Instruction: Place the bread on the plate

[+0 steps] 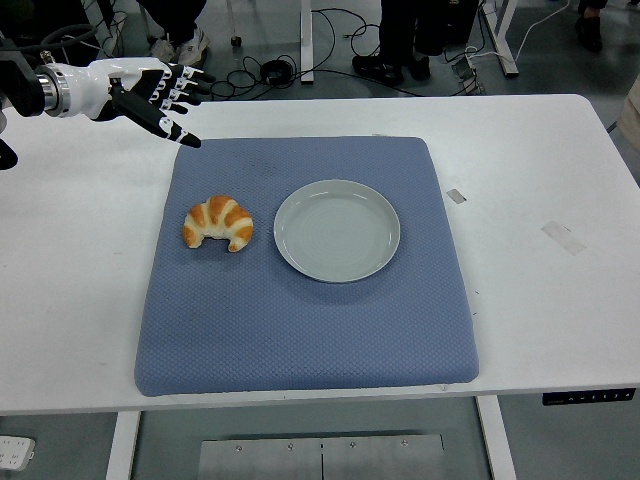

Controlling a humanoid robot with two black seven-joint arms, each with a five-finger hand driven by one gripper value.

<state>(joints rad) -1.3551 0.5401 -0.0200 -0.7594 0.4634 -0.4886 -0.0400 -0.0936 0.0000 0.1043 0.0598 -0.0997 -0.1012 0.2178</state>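
On the blue mat [300, 330] that covers the middle of the white surface [540, 300] sits a pale round plate [337, 231] with nothing in it, near the mat's centre. Just beside the plate's left rim, not touching it, lies the bread [218, 223], a golden croissant. Over the surface's far left corner hangs the left hand [150, 92], fingers spread and holding nothing, fingertips reaching toward the mat's far left corner, well apart from the bread
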